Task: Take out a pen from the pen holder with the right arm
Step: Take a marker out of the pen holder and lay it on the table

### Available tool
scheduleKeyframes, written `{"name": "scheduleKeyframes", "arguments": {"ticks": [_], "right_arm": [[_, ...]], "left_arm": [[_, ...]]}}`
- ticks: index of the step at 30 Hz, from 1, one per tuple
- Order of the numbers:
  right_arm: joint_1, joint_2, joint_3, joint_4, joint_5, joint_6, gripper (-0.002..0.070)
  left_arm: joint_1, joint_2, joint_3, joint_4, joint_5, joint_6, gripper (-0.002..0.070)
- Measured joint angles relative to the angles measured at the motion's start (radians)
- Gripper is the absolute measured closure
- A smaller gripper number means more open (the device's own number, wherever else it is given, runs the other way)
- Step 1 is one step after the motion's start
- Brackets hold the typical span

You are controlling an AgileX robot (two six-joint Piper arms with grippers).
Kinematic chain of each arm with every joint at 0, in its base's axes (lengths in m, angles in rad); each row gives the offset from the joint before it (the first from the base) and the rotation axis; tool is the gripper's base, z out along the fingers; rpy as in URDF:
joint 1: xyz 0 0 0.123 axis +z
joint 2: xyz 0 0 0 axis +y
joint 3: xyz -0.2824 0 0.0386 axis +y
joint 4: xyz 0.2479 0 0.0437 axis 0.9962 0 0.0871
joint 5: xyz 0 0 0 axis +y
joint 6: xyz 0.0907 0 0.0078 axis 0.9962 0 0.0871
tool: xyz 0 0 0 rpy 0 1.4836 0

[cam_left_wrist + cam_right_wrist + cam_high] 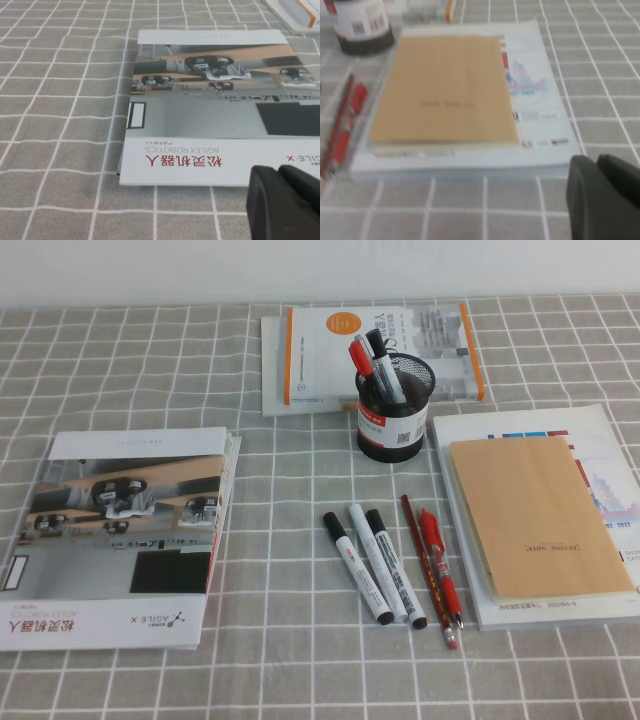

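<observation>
It looked like an office desk: a mesh pen holder (392,425) at upper centre, loose markers (375,562) below, a brown notebook (535,515) at right, a robotics brochure (120,540) at left

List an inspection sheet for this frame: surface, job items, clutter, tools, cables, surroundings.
Surface: grey checked tablecloth, lying flat.
Job's things: black mesh pen holder, upright, holding a red-capped marker and a black-capped marker.
Clutter: three loose markers, pencil, red pen; brochure; brown notebook on white booklets; orange-edged book behind the holder.
Grippers: left tool shut, near the brochure's edge; right tool shut, empty, near the booklets' corner.
Cables: nothing seen.
Surroundings: white wall.
</observation>
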Motion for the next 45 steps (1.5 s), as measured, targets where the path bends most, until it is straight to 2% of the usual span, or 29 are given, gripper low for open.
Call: {"name": "scheduleKeyframes", "arguments": {"ticks": [6, 13, 25, 30, 35, 45], "right_arm": [[0.000, 0.000, 0.000, 0.169, -0.149, 0.000, 0.0689], [0.000, 0.000, 0.000, 0.221, -0.338, 0.000, 0.0689], [0.000, 0.000, 0.000, 0.295, -0.350, 0.060, 0.0689], [0.000, 0.000, 0.000, 0.357, -0.286, 0.071, 0.0689], [0.000, 0.051, -0.058, 0.413, -0.140, 0.073, 0.0689], [0.000, 0.429, -0.408, 0.412, 0.250, -0.052, 0.0689]], "left_arm": [[0.000, 0.000, 0.000, 0.000, 0.000, 0.000, 0.0680], [0.000, 0.000, 0.000, 0.000, 0.000, 0.000, 0.0680], [0.000, 0.000, 0.000, 0.000, 0.000, 0.000, 0.0680], [0.000, 0.000, 0.000, 0.000, 0.000, 0.000, 0.0680], [0.000, 0.000, 0.000, 0.000, 0.000, 0.000, 0.0680], [0.000, 0.000, 0.000, 0.000, 0.000, 0.000, 0.0680]]}}
